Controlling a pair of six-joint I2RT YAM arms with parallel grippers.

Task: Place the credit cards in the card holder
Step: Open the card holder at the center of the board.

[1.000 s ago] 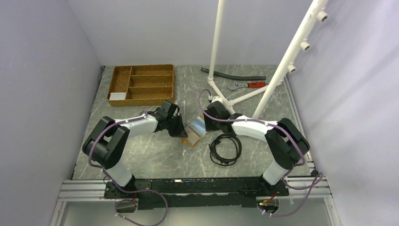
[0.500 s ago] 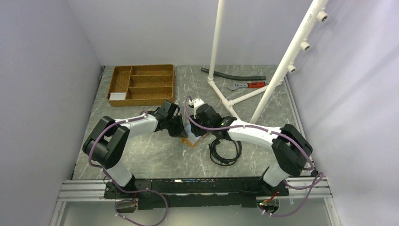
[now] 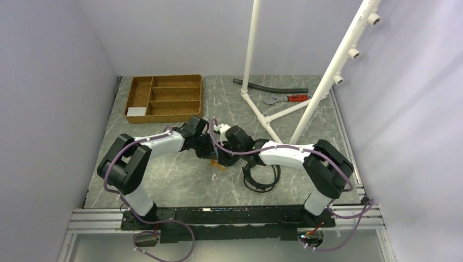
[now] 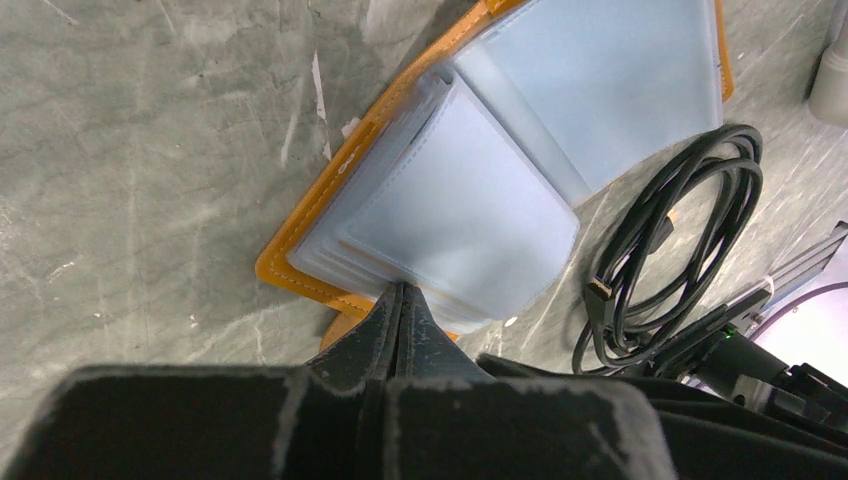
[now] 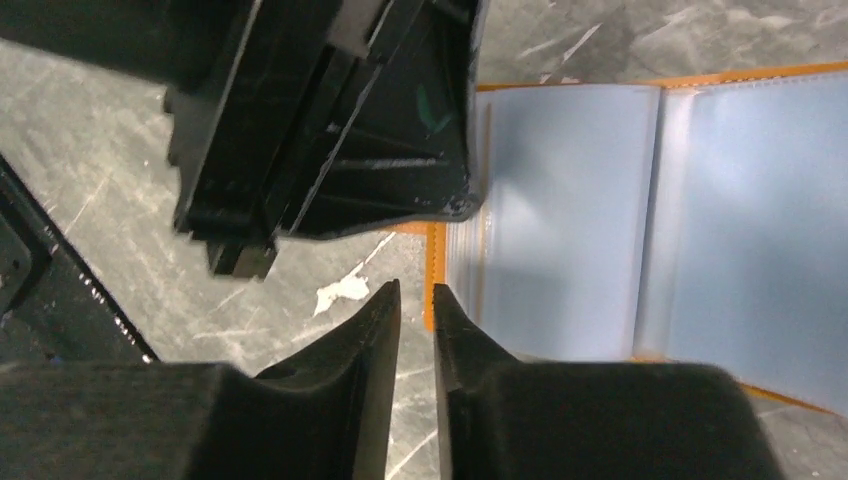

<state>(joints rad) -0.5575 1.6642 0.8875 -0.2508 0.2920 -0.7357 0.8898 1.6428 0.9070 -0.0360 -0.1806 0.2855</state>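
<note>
The card holder (image 3: 221,165) lies open on the table, orange outside with pale blue pockets (image 4: 470,200), and both grippers almost cover it from above. My left gripper (image 4: 400,292) is shut, its tips against the near edge of the pocket stack; I cannot tell whether it pinches a leaf. My right gripper (image 5: 415,288) hangs at the holder's orange side edge (image 5: 432,260). A narrow gap stays between its jaws, with bare table showing through. A whitish flat card (image 3: 136,111) lies in the wooden tray. No other credit cards show.
A brown wooden compartment tray (image 3: 164,98) stands at the back left. A coiled black cable (image 3: 261,173) lies just right of the holder. A white pipe frame (image 3: 273,117), a black hose (image 3: 270,86) and a red-handled wrench (image 3: 289,99) sit at the back right.
The right arm has swung left over the open card holder and its jaws have narrowed a lot. The left arm has stayed in place, shut.
</note>
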